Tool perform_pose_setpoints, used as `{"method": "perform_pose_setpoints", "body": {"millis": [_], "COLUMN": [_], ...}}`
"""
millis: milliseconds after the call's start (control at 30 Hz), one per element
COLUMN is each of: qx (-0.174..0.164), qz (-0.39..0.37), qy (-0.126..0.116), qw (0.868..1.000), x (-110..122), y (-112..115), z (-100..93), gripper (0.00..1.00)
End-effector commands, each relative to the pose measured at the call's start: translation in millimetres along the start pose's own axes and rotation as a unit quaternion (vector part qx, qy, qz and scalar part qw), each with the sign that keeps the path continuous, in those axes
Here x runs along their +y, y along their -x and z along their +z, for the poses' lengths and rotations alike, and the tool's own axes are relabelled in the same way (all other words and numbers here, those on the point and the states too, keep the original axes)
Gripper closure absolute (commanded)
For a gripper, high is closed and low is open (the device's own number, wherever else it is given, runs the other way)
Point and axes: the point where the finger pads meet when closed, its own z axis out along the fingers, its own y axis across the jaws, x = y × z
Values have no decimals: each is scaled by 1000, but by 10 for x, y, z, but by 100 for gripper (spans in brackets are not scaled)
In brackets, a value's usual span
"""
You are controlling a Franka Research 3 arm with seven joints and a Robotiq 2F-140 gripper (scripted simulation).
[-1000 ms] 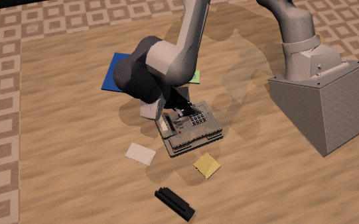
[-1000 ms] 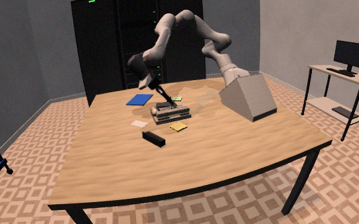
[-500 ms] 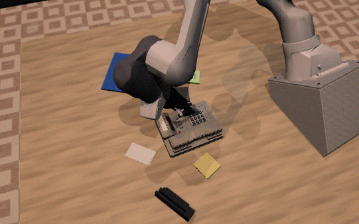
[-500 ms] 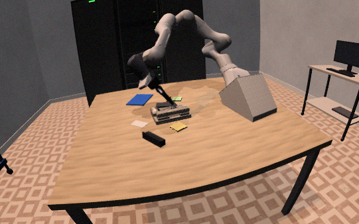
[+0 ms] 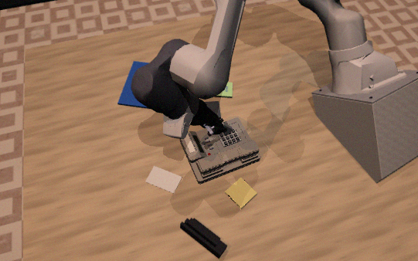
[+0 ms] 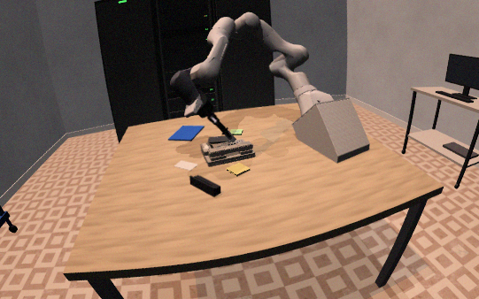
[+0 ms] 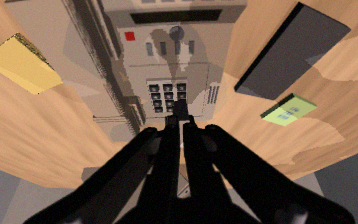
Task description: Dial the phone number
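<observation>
Top view, one gripper [image 5: 221,129] [image 6: 231,138] [image 7: 180,111], one phone [image 5: 224,150] [image 6: 229,154] [image 7: 171,72]

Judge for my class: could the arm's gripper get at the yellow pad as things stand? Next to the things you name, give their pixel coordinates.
Probably yes: the yellow pad [image 5: 241,192] [image 6: 238,169] [image 7: 23,65] lies uncovered on the table beside the phone [image 5: 229,158] [image 7: 131,100], though the gripper [image 5: 222,129] [image 6: 232,139] [image 7: 180,111], shut at the keypad [image 5: 231,137] [image 7: 167,95], would likely need to rise over the phone first.
</observation>
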Motion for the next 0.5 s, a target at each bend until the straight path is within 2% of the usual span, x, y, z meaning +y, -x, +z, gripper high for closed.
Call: {"method": "perform_pose_setpoints", "body": {"millis": [0,467], "qx": [-1,-1], "qz": [0,0], "qy": [1,1], "qw": [1000,1000], "x": [-72,-307], "y": [37,120], "z": [18,76], "gripper": [100,100]}}
